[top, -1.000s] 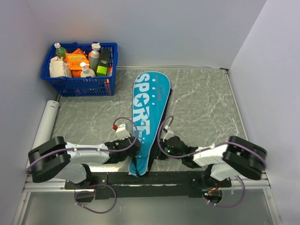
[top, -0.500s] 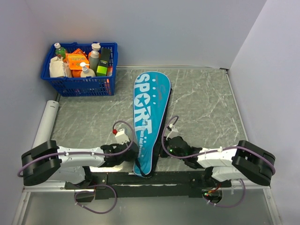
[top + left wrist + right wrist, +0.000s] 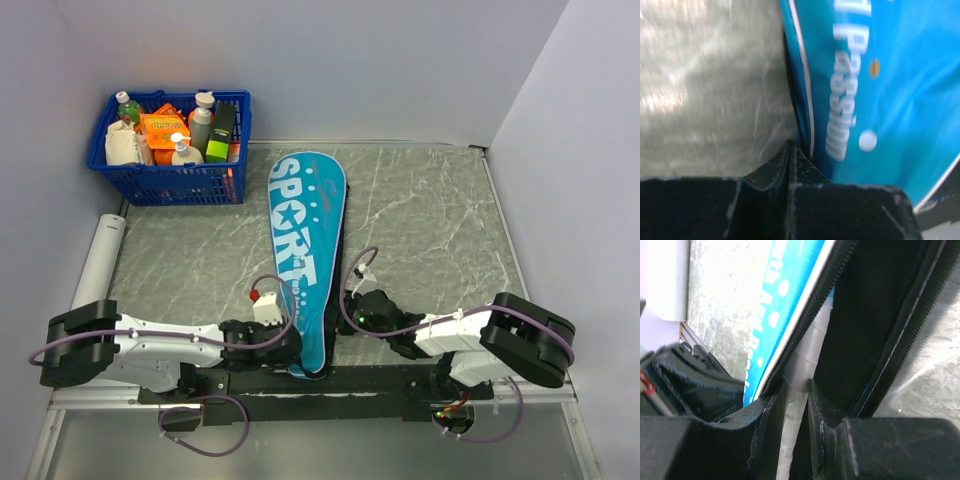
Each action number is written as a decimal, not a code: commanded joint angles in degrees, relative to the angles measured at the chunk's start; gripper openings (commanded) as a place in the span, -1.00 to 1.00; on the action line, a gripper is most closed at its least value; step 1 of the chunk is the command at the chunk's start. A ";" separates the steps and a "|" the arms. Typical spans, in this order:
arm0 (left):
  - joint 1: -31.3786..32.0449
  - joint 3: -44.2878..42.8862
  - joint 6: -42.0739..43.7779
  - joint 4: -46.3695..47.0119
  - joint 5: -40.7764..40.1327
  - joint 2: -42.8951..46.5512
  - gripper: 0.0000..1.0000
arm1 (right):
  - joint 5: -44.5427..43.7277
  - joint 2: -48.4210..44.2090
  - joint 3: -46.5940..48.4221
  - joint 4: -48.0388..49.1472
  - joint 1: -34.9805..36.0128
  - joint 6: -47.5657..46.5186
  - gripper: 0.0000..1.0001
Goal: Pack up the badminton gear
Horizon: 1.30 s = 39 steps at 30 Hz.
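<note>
The long teal bag [image 3: 305,230] printed "SPORT" lies lengthwise on the table, narrow end toward me. In the right wrist view the bag [image 3: 790,285] gapes along its zip, showing black lining [image 3: 870,315]. A grey-white racket handle [image 3: 805,360] runs into that opening, and my right gripper [image 3: 796,386] is part open at it. From above, the right gripper [image 3: 352,312] sits at the bag's right edge. My left gripper [image 3: 790,146] is shut, its tips against the bag's dark left edge [image 3: 799,115], with nothing visible between them. It lies low by the narrow end [image 3: 287,345].
A blue basket [image 3: 165,185] full of bottles stands at the back left corner. A white cylinder [image 3: 100,265] lies along the left wall. Walls close in on the left, back and right. The black mounting rail [image 3: 330,380] runs along the near edge.
The bag's wide end has swung left. My left gripper has slid toward me along the bag's left edge, its arm stretched lower. The right gripper has stayed at the handle.
</note>
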<state>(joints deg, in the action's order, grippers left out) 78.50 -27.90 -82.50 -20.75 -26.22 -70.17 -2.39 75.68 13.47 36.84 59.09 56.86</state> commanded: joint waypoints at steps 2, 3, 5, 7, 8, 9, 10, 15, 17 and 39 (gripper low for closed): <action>4.64 3.02 -4.77 -7.46 10.05 -0.50 -0.92 | -0.43 4.20 0.85 3.93 -0.29 1.41 -0.40; 4.73 3.11 -5.04 -6.76 9.96 -0.23 -0.92 | 0.28 6.30 0.94 6.29 -0.29 1.76 -0.40; 4.73 2.94 -5.04 -6.58 9.61 -0.32 -0.92 | 2.21 9.12 1.03 10.42 -0.03 3.34 -0.41; 4.73 2.50 -5.04 -7.11 9.08 -0.93 -0.92 | 4.41 13.60 1.12 16.49 0.15 5.18 -0.41; 4.73 2.24 -4.95 -7.37 8.99 -1.19 -0.93 | 5.63 14.84 1.03 18.16 0.24 5.71 -0.41; 4.73 2.15 -4.95 -7.46 8.82 -1.46 -0.93 | 6.08 16.76 1.03 21.31 0.24 6.50 -0.41; 4.82 2.06 -4.95 -7.46 8.90 -1.55 -0.93 | 6.69 17.48 0.85 22.30 0.15 6.77 -0.40; 4.82 3.03 -5.56 -6.14 8.55 -0.15 -0.91 | 8.02 16.97 1.20 21.26 0.15 5.90 -0.34; 4.82 2.94 -5.65 -6.75 7.76 0.56 -0.89 | 7.76 14.95 1.03 18.10 0.24 5.37 -0.29; 5.00 -12.93 1.71 -22.50 -9.53 16.83 -0.73 | -11.24 -11.71 16.31 -37.74 -17.75 -15.54 0.24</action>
<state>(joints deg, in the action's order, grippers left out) 83.09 -31.09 -87.20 -43.77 -27.35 -51.09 -14.76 62.28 26.11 1.28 49.87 49.08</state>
